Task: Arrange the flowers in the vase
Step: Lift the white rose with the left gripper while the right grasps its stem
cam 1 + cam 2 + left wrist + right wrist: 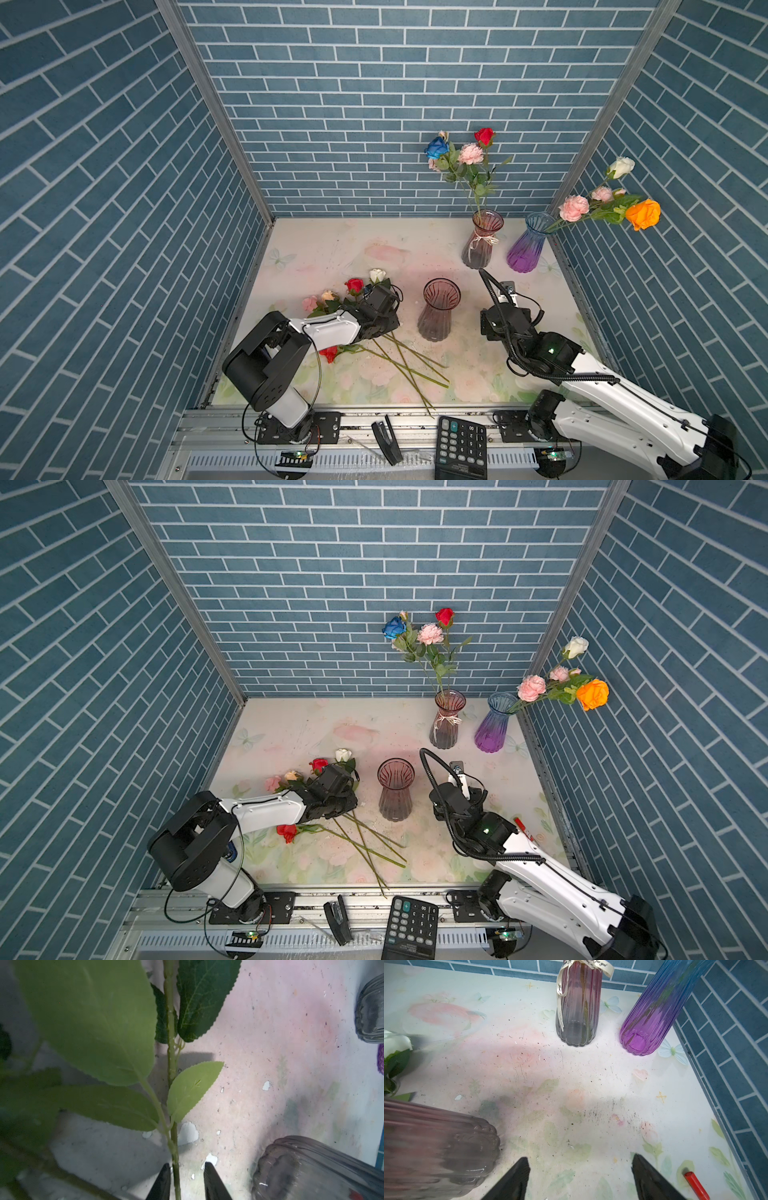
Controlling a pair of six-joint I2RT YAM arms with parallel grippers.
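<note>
1. Left pincer [187, 1166]: low over the loose flowers [353, 291] lying on the surface [332, 249]. The jaws are narrowly apart and straddle one green stem [174, 1147]. The stem lies against one finger, with a gap to the other. Not clamped, as far as the left wrist view shows.
2. Leaves crowd the stem just ahead of the tips. The blooms lie further ahead, and the cut ends trail out behind the pincer.
3. Right pincer [580, 1159]: spread wide, nothing in it, over bare surface.
4. The empty vase [440, 309] stands upright between the two pincers, near each. Beyond the right pincer, the ribboned vase [482, 243] and the purple vase [525, 249] already carry flowers.
5. Step in hand, my reading: grasping a single stem. Close on bare stem, clear of the leaf junction, so no leaf gets pinched. Grip firmly, since a thin stem could swivel.
6. Lift straight up. Neighbouring stems cross behind the pincer and may drag along.
7. Bring the cut end down over the empty vase's rim. The right pincer looks well placed to steady it.
</note>
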